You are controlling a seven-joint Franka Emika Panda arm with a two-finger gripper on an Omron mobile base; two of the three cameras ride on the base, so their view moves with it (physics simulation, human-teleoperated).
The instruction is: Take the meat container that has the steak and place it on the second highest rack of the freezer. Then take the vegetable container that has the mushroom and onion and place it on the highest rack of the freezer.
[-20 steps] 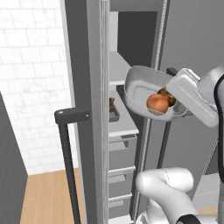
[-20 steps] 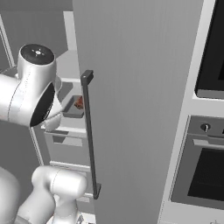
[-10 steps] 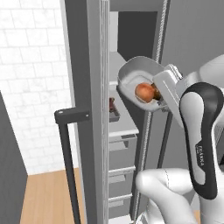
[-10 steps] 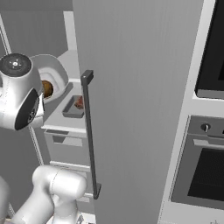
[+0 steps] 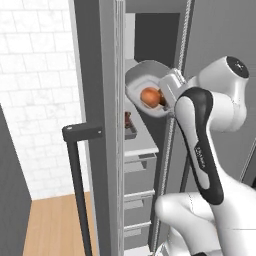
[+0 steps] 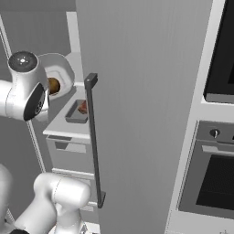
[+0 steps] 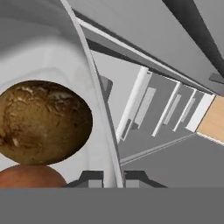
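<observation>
Round white vegetable container (image 5: 142, 80), tipped steeply on edge, holds orange-tan onion (image 5: 149, 96) with dark brown mushroom (image 7: 43, 121) beside it. Held at opening of tall grey freezer (image 5: 100, 130), above white shelf (image 5: 142, 142) bearing grey meat tray (image 6: 75, 114) with reddish steak (image 6: 83, 107). Gripper (image 7: 107, 179) clamped on container rim. Since half-second-earlier frame: container closer to freezer, arm extended further.

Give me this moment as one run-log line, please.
stage: second container | gripper: shut on bowl rim | in bowl: onion, mushroom | bowl: tilted, at freezer opening | steak tray: on shelf
</observation>
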